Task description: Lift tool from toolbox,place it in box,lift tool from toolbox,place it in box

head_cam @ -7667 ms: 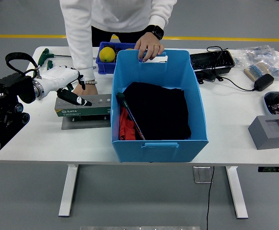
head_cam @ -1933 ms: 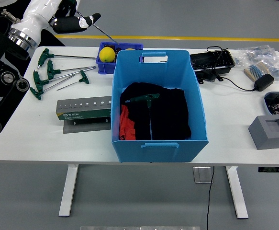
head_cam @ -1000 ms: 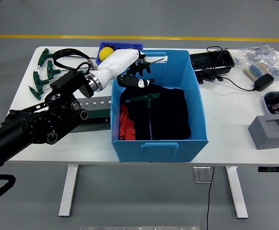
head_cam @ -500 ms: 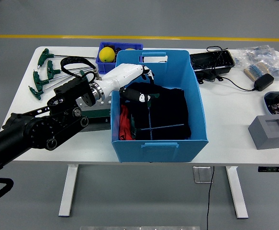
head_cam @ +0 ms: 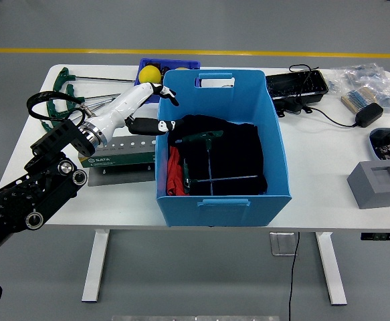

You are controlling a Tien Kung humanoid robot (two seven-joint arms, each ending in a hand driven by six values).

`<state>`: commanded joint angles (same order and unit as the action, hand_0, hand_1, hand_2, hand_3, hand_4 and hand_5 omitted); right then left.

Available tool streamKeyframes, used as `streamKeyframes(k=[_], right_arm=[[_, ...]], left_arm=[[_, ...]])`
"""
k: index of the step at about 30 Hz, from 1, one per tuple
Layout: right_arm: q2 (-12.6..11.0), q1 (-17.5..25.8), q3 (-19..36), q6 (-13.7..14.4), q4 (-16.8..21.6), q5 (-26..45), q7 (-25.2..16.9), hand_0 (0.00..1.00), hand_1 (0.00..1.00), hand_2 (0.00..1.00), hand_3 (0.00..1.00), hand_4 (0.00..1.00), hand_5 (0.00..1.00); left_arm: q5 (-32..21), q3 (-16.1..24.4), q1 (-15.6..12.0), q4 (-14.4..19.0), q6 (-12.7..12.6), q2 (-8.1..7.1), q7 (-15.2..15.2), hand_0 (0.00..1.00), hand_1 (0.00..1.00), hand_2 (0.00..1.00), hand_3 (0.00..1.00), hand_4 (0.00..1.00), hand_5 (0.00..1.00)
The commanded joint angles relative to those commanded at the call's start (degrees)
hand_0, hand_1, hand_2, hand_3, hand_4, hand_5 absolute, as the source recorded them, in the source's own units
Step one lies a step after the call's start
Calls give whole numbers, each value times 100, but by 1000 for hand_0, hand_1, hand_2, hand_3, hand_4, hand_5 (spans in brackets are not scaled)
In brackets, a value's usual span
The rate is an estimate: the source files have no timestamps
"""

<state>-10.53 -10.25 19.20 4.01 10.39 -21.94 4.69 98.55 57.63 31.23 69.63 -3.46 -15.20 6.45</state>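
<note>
T-handle tools (head_cam: 208,157), two with green grips, lie on the black cloth (head_cam: 238,150) inside your blue box (head_cam: 223,198), one crossing the other. Just left of the box sits the toolbox (head_cam: 116,150), a grey-green rack. Your left hand (head_cam: 148,110) hovers at the box's left wall, fingers spread, holding nothing. More green-handled tools (head_cam: 64,75) lie well left of the box, beyond the rack.

Left arm (head_cam: 27,200) cut off at frame edge (lower left); toolbox (head_cam: 118,152) partly hidden — behind it
</note>
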Motion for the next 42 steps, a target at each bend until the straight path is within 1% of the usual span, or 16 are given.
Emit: streamKeyframes(k=[4,5,9,11,15,20,22,25,26,28,30,34,36,40,41,42], right_arm=[[20,13,-78,51,14,102,-24,684,668,724,569,796,678],[23,15,-90,62,17,115,-27,683,666,724,569,791,676],[36,29,-113,103,36,97,-28,683,666,724,569,791,676],[38,26,-133,123,44,111,-35,682,666,724,568,790,676],[28,3,-201,154,63,161,-54,682,666,724,568,790,676],[37,-7,-238,210,88,172,-57,683,663,724,567,788,676],[44,7,-233,251,103,179,-48,683,663,724,567,788,676],[58,21,-208,294,116,164,-37,682,664,724,568,788,675],[67,22,-174,306,118,117,-25,682,664,724,568,788,675],[81,22,-132,312,122,46,-13,682,664,724,568,788,675],[95,28,-95,318,129,-19,-5,682,663,724,567,788,676],[126,40,-50,340,147,-100,9,682,663,724,567,788,676],[140,40,-48,349,146,-113,8,682,662,723,568,788,676],[147,35,-101,368,144,-44,-6,682,662,723,568,788,676],[142,29,-122,369,145,-25,-11,682,661,723,568,790,676],[138,24,-140,370,147,-8,-15,682,661,723,568,790,676]], left_arm=[[125,931,-532,845,139,-97,-96,788,728,730,583,855,489],[102,1155,-645,1006,173,-92,-121,709,653,698,584,858,499],[-208,2112,-1116,1456,267,55,-209,709,653,698,584,858,499],[-516,2596,-1358,1568,279,184,-219,674,631,698,597,866,519],[-1357,3495,-1884,1753,214,532,-153,674,631,698,597,866,519],[-2152,4333,-2572,2096,-321,1010,374,654,615,676,589,857,510],[-2374,4443,-2849,2196,-495,1020,543,654,615,676,589,857,510],[-2845,4352,-3198,2143,-702,857,812,620,586,660,582,860,535],[-3032,4269,-3282,2062,-744,770,859,620,586,660,582,860,535],[-3093,4194,-3354,1958,-732,700,834,620,586,660,582,860,535],[-3124,4161,-3344,1898,-704,733,813,627,592,676,593,857,552],[-3338,4109,-3220,1840,-687,942,836,627,592,676,593,857,552],[-3488,4055,-3173,1825,-709,995,861,635,607,718,610,855,566],[-3843,3866,-3137,1778,-742,903,885,635,607,718,610,855,566],[-3947,3823,-3139,1765,-768,852,905,716,729,810,692,865,619],[-4020,3800,-3142,1758,-795,822,925,716,729,810,692,865,619]])
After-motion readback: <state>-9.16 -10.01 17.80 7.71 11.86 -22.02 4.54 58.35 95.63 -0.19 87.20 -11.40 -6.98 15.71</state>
